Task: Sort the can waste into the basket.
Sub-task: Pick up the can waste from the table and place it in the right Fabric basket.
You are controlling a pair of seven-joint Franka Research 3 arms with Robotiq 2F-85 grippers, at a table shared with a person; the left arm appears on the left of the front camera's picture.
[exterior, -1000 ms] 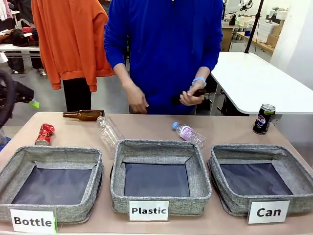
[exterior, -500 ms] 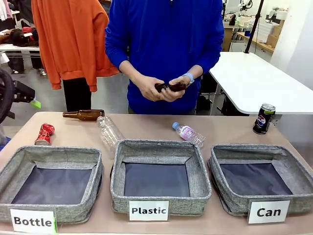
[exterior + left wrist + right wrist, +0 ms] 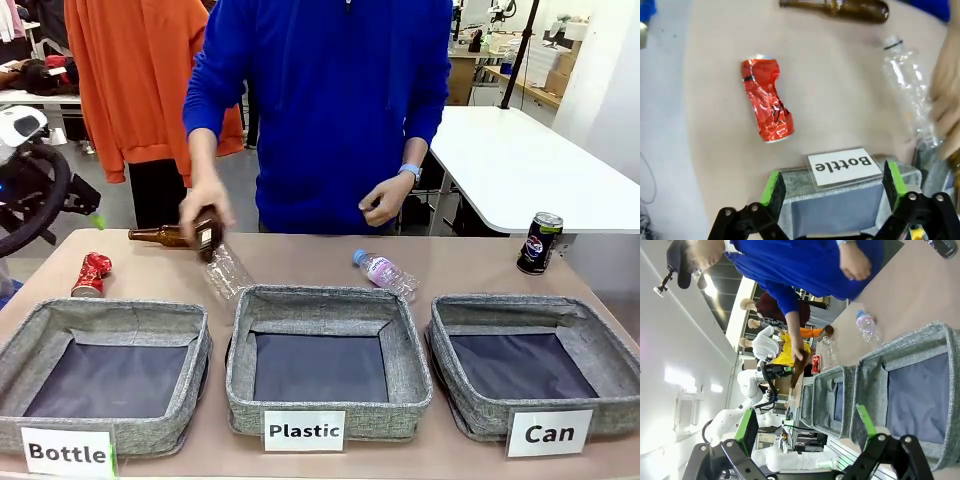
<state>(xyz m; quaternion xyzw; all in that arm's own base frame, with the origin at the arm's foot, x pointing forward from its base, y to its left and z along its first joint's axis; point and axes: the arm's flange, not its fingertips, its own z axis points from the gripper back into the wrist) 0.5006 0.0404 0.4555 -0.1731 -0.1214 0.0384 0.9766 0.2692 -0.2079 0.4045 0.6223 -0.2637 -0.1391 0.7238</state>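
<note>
The crushed red can point(image 3: 91, 274) lies on its side at the far left of the counter point(image 3: 300, 262), just behind the "Bottle" bin point(image 3: 110, 318). The dark can point(image 3: 539, 242) stands upright at the far right, behind the "Can" basket point(image 3: 500, 308).

The left gripper point(image 3: 832, 180) hangs over the "Bottle" label with its jaws spread. The right gripper point(image 3: 806, 422) also has its jaws spread.

A person's hand point(image 3: 203, 205) holds a brown bottle point(image 3: 208, 236) at the far left-centre.

The person's hand point(image 3: 947, 95) is blurred and cut by the edge.
</note>
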